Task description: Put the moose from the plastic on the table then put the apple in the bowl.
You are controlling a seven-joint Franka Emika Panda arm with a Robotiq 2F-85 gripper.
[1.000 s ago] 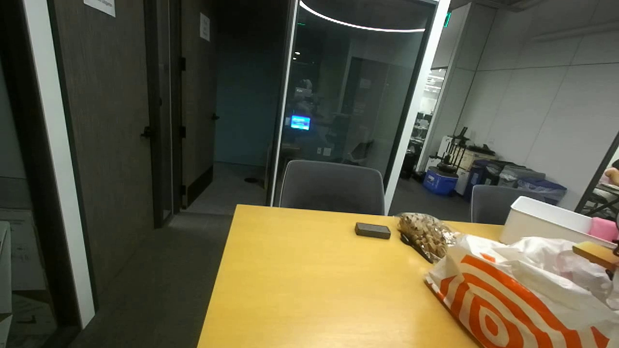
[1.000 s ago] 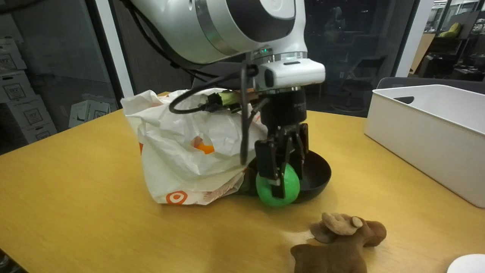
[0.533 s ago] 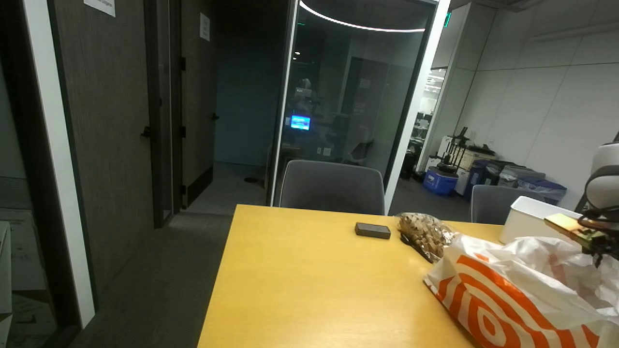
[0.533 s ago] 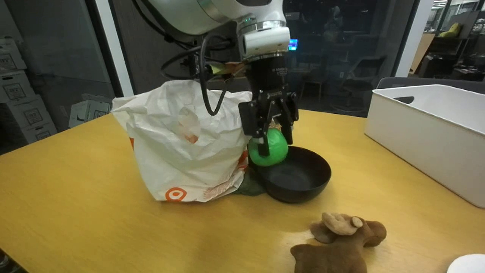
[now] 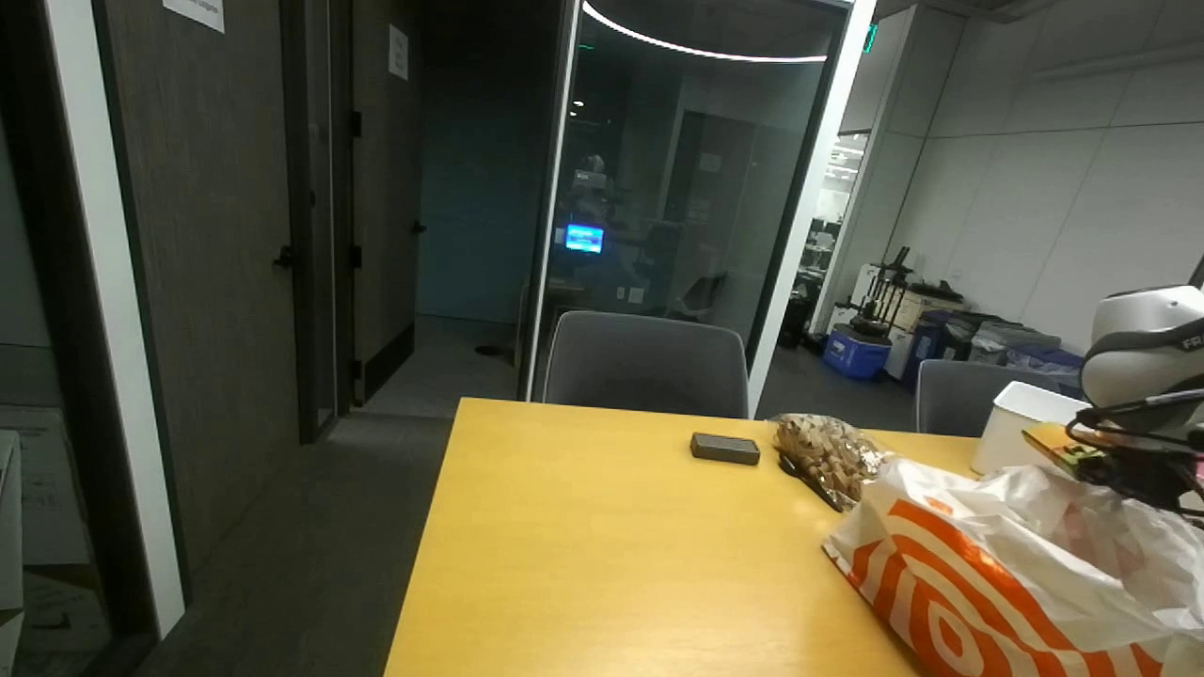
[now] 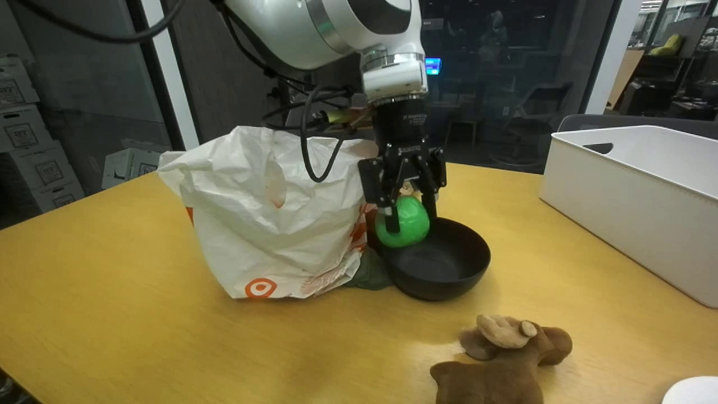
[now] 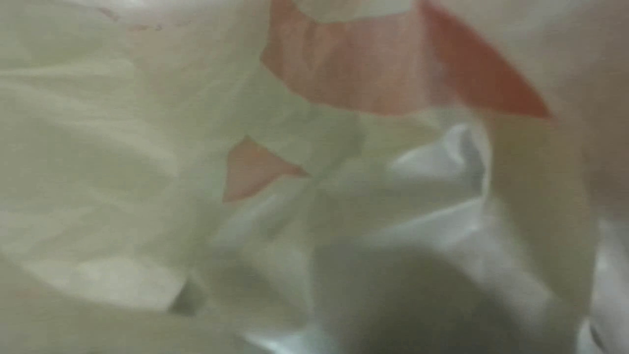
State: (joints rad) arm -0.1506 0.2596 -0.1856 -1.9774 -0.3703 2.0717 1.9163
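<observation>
My gripper (image 6: 412,217) is shut on the green apple (image 6: 408,227) in an exterior view. It holds the apple above the left side of the black bowl (image 6: 443,261). The brown moose (image 6: 499,367) lies on the yellow table (image 6: 336,348) at the front, partly cut off by the frame. The white plastic bag (image 6: 275,224) stands left of the bowl, close to the gripper. Its orange rings show in an exterior view (image 5: 997,583). The bag fills the wrist view (image 7: 123,147) and hides the jaws, apple and bowl there.
A white bin (image 6: 634,207) stands at the right. A dark green thing (image 6: 371,272) lies between bag and bowl. A clear bag of brown pieces (image 5: 828,456) and a grey block (image 5: 724,448) lie near the far table edge. A white round thing (image 6: 693,391) is at the front right.
My gripper has risen and moved back with the apple, from in front of the bowl to above its left side, then shifted slightly right. The plastic bag has shifted a little. The moose stays still.
</observation>
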